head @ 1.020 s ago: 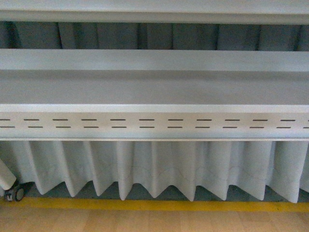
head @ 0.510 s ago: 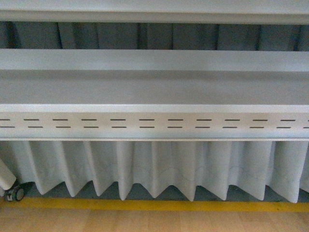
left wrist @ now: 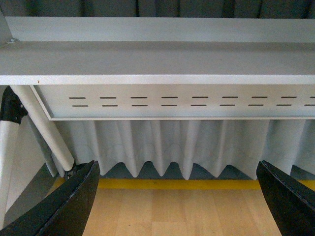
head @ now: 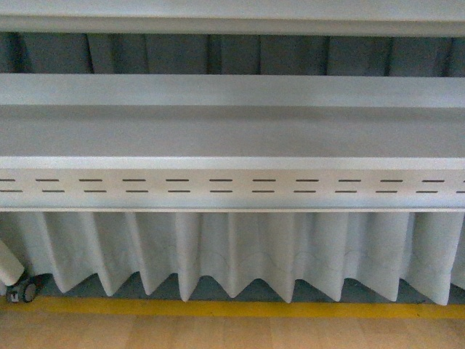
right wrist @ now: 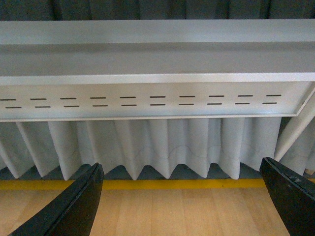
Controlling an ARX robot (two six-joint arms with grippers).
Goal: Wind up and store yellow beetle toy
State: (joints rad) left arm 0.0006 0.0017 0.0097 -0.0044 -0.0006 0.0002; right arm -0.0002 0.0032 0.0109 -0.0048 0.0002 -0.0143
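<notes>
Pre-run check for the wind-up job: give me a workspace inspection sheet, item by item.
Surface: pale grey metal shelf, nothing on it in view; slotted front panel below it.
Job's things: yellow beetle toy, nothing seen in any view.
Clutter: nothing seen.
Grippers: left gripper open, empty; right gripper open, empty.
Cables: nothing seen.
Surroundings: white pleated curtain under the shelf; yellow floor line; light wooden floor; small black castor wheel; white slanted leg.
</notes>
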